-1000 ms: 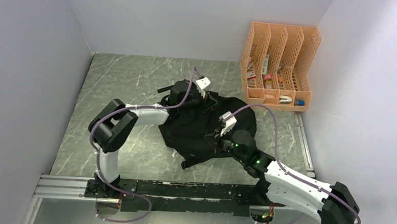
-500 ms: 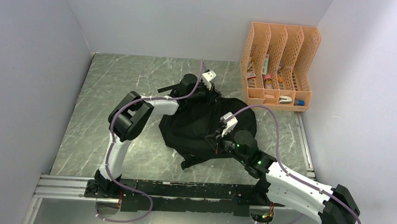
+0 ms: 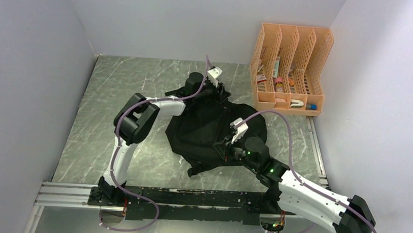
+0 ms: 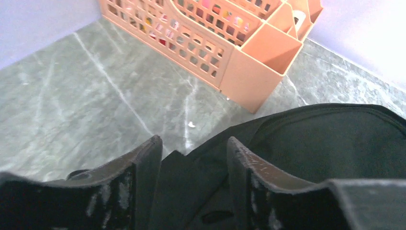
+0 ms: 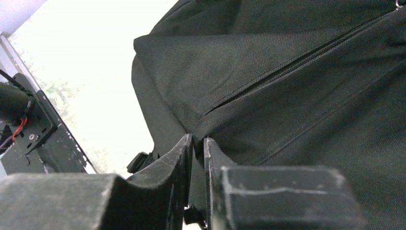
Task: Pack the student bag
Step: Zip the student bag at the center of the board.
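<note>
Looks like the backpack (image 3: 209, 130), laid out mid-frame in the overhead view, is being opened up for packing. A fold by the zip is pinched by the right gripper (image 5: 197, 141). The left gripper (image 4: 191, 143) is spread at the bag's upper edge with nothing held. That edge probably needs to be grabbed next.

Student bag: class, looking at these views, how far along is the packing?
Done: nothing shows as packed; supplies sit in the orange organiser, and the student bag lies with its visible zip looking shut. In hand: the right fingers pinch bag fabric near the zip; the left fingers stand open over its far edge. Left: open it, load the supplies.
</note>
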Available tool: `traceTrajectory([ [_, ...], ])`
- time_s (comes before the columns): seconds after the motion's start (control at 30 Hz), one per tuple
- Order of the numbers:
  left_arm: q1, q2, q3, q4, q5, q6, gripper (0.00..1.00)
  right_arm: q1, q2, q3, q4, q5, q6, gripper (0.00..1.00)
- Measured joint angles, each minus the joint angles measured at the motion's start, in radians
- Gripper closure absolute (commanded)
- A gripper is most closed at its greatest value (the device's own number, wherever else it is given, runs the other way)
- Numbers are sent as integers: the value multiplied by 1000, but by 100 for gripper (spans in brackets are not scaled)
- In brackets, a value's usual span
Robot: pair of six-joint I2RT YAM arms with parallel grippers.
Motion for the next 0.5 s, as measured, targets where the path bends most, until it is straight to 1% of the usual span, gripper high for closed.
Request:
traceTrajectory([
  [0.13, 26, -117, -102, 31, -35, -13, 29, 5, -7, 26, -26, 5, 22, 65],
  [0.27, 52, -330, -241, 77, -78, -47, 20, 8, 0, 120, -69, 61, 47, 57],
  [0.33, 60, -446, -308, 80, -130, -60, 18, 9, 1, 183, -102, 126, 70, 54],
  [0.43, 61, -604, -387, 18, -254, -71, 12, 10, 1, 294, -207, 307, 145, 47],
  [0.5, 63, -676, -415, -67, -349, -83, 6, 10, 8, 385, -343, 470, 247, 34],
])
